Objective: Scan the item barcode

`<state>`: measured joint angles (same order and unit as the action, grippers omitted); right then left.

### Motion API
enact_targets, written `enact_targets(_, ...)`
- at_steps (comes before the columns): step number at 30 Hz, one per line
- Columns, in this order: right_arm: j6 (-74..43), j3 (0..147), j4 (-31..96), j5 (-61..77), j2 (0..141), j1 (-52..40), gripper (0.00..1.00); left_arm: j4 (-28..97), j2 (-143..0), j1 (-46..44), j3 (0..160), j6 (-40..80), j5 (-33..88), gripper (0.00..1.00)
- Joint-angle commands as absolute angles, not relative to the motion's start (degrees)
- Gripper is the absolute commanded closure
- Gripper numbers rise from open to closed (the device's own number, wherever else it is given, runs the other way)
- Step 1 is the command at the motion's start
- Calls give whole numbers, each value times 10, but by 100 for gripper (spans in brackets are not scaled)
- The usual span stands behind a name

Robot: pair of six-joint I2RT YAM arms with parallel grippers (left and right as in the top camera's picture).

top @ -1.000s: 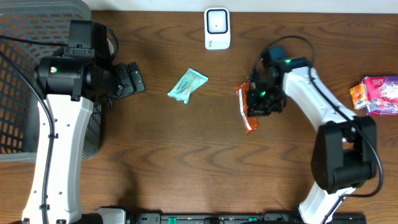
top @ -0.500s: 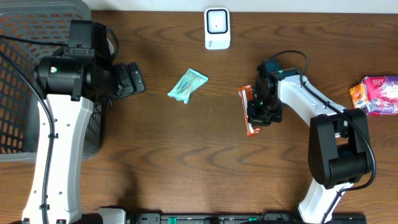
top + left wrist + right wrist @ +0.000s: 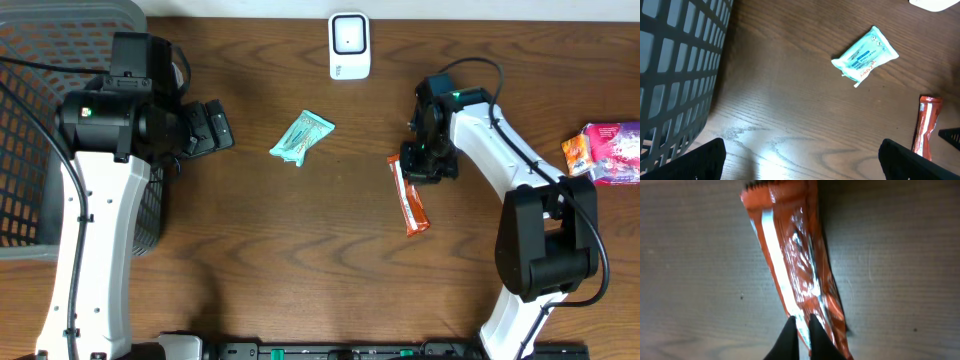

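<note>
Overhead view: the right gripper (image 3: 409,166) is reaching down to the table (image 3: 300,260) and is holding its nearly closed jaws over the upper end of the orange snack bar (image 3: 411,200). The bar is lying flat on the wood, running lengthwise toward the near edge, below and to the right of the white scanner (image 3: 349,45) and well apart from it. Right wrist view: the two fingertips (image 3: 789,332) are sitting almost together (only a sliver of wrapper is showing between them) above the bar. The left gripper (image 3: 214,128) is hanging beside the black basket (image 3: 40,120) with its jaws spread wide, gripping nothing. A teal packet (image 3: 301,137) is lying between the two arms, and a pink packet (image 3: 610,150) is resting at the table's right edge.
</note>
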<state>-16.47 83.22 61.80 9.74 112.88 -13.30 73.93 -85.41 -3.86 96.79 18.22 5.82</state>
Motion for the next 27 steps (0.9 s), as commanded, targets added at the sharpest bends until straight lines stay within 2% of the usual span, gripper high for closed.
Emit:
enact_targets(1, -171, 831, 607, 89, 1129, -133, 99, 742, -852, -37, 969, 187, 53, 2)
enact_targets(6, -172, 805, 570, 89, 1129, -140, 99, 742, -852, -37, 969, 187, 53, 2)
enact_targets(21, -238, 714, 322, 95, 1131, -140, 99, 741, -852, -37, 969, 187, 53, 2)
enact_targets(24, -235, 746, 336, 93, 1131, -133, 99, 742, -852, -37, 969, 187, 53, 2)
enact_targets(27, -233, 808, 403, 93, 1131, -120, 98, 742, -852, -37, 969, 187, 53, 2)
